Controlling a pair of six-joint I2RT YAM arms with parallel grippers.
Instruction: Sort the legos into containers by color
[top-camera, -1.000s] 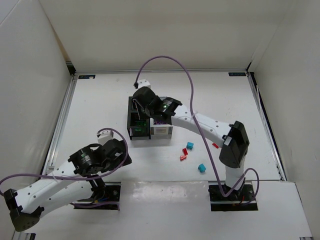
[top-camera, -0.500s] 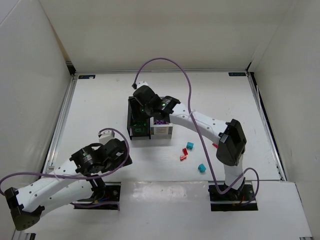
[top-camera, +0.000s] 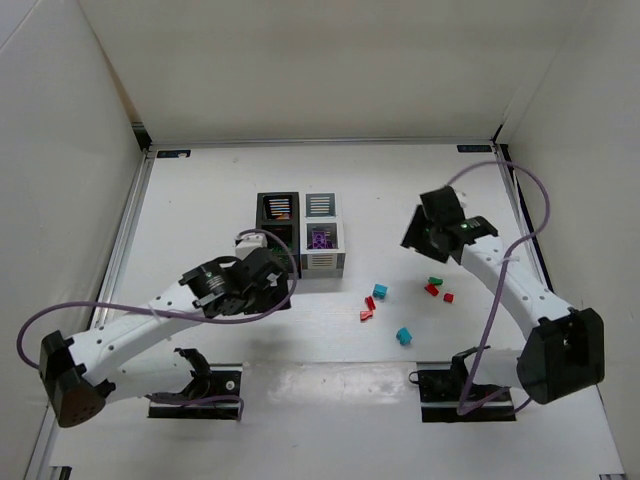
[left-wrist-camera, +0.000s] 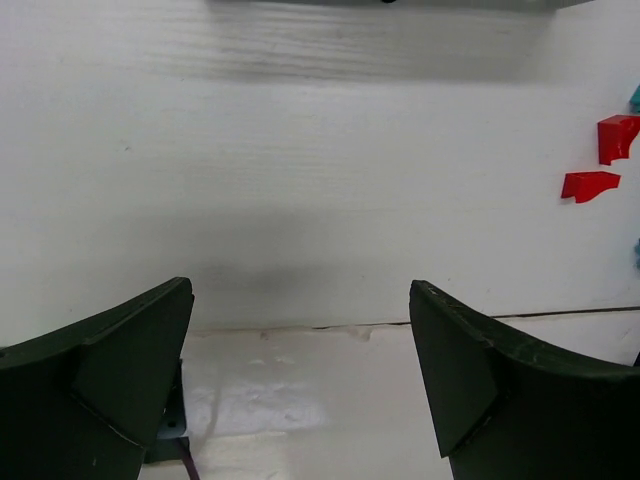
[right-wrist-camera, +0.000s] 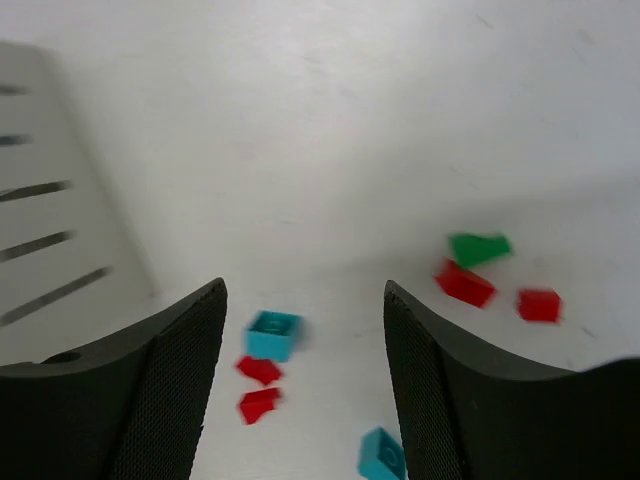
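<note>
Loose legos at centre right, near the containers
The left gripper and right gripper are both spread, pinching nothing.

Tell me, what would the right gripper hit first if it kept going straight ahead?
The right gripper would likely meet the table, just beside a teal lego; nothing else is in the way. Depth is unclear, so it might clip the lego.

— What sort of place is this?
— A robotics lab test cell. A white bench is boxed in by plain white panels at nine, twelve and three o'clock.
— Anything else?
— Two white arms are bolted on at six o'clock, trailing purple cables.
</note>
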